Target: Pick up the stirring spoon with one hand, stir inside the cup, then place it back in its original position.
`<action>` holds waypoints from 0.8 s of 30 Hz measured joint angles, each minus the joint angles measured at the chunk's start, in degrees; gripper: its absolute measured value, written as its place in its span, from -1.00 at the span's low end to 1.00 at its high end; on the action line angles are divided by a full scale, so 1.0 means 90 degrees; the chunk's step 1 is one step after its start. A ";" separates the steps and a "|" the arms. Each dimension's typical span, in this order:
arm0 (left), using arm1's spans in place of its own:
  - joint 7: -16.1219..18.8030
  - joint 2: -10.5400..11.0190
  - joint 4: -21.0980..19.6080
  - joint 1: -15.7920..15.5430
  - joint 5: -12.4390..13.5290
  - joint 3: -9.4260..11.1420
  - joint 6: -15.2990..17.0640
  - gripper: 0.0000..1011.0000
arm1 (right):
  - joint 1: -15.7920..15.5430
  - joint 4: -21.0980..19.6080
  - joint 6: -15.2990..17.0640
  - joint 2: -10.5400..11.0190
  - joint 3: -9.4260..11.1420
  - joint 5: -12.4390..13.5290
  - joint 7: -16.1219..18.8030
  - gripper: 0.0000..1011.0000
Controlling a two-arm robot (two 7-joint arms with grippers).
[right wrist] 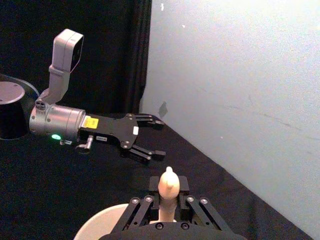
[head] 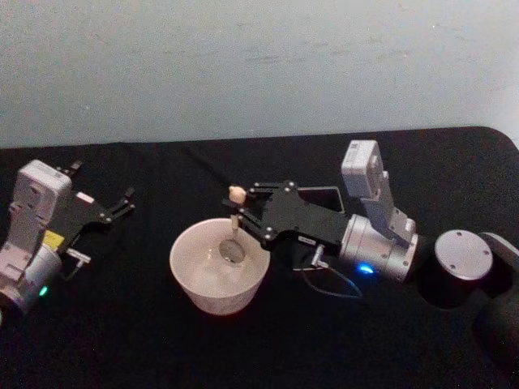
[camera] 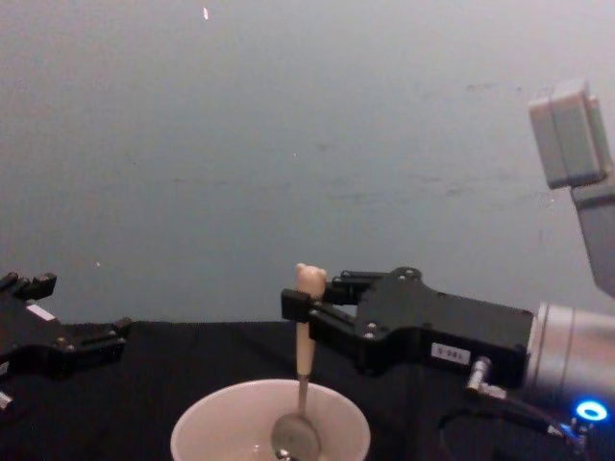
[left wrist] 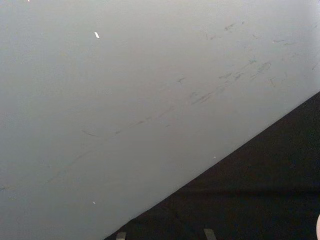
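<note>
Right end effector [head: 238,207] grips slim beige bear-topped spoon [camera: 303,355], bowl inside wide cream-white cup [head: 182,243]: stirring stage, return pending; left end effector [head: 122,203] parked at left, spread wide

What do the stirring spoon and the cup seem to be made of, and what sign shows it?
The stirring spoon, held in the cup by the right gripper: matte beige handle, perhaps wood or ceramic; shiny thin neck and bowl, likely polished metal. The cup: smooth, even cream-white wall, ceramic or plastic, unclear. The left gripper idles aside, open.
</note>
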 joint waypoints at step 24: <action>0.0000 0.0000 0.0000 0.0000 0.0000 0.0000 0.0000 0.98 | -0.0590 -0.0924 0.0257 0.0457 0.0048 0.0241 0.0217 -0.58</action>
